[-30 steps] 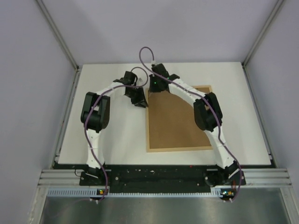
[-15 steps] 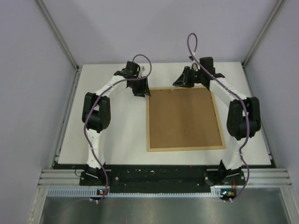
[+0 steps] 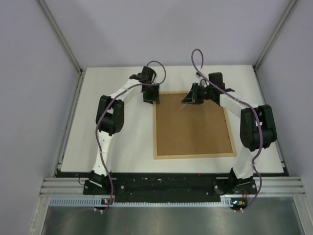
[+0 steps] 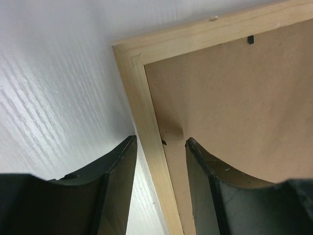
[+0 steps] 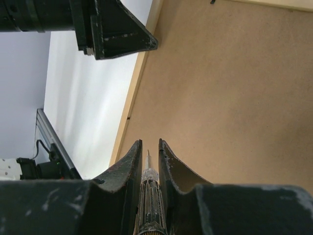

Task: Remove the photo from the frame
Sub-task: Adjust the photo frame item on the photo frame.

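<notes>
While the left pincer [image 4: 160, 141] hangs apart astride the frame [image 4: 137, 98], the right pincer [image 5: 149, 142], pointing left, clamps a thin tool [image 5: 148, 181].

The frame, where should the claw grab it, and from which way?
Probably the frame by its thin left rail near the far corner, from straight above. It lies flat, back up, so only that narrow edge fits between two fingers: one on the table side, one over the brown backing board. The left claw straddles it there, open.
</notes>
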